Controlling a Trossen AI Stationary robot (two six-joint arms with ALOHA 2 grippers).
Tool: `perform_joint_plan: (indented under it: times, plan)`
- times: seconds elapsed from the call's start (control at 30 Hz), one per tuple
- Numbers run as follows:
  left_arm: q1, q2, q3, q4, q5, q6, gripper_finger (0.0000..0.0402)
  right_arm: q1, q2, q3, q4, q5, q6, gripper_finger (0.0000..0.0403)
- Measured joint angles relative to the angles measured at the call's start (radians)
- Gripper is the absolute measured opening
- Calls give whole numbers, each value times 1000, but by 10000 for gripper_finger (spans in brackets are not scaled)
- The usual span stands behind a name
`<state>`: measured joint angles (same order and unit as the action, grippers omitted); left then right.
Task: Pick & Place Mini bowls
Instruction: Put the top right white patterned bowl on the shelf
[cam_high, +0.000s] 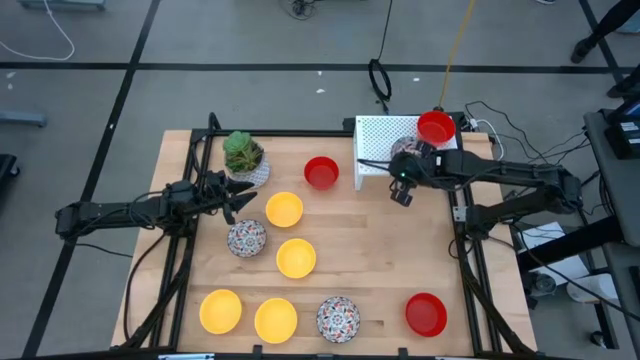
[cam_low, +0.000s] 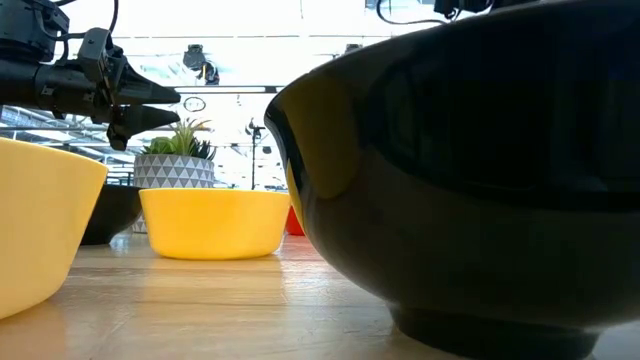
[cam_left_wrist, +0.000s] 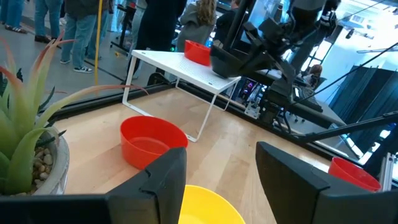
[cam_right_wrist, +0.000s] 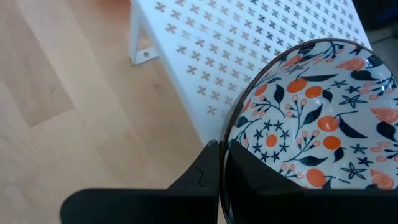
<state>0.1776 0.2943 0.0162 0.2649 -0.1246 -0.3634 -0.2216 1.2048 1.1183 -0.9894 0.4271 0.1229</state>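
**Arms at the white perforated shelf**

Right gripper (cam_high: 404, 183) reaching in from the right, poised at the front edge of the white perforated metal shelf (cam_high: 382, 134), fingers (cam_right_wrist: 205, 171) pinched on the rim of a patterned bowl (cam_right_wrist: 317, 118). Left gripper (cam_high: 238, 197) well left of that shelf, level, fingers (cam_left_wrist: 163, 180) spread wide, holding nothing.

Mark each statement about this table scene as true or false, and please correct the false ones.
1. The right claw is shut on the rim of a white patterned mini bowl. True.
2. The left claw is holding a glossy yellow mini bowl. False: it is open and holds nothing.
3. A glossy red mini bowl sits on the white perforated metal shelf. True.
4. The white pot with a green plant stands on the shelf. False: it stands on the wooden table, near the left claw.
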Motion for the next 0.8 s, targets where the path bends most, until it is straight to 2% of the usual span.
perform_joint_plan:
  times: [0.27, 0.8]
  plan:
    - [0, 0, 0, 0, 0, 0, 198, -24, 0, 0, -6, -5, 0, 4]
    - [0, 0, 0, 0, 0, 0, 198, -23, -1, 0, -8, -8, -3, 56]
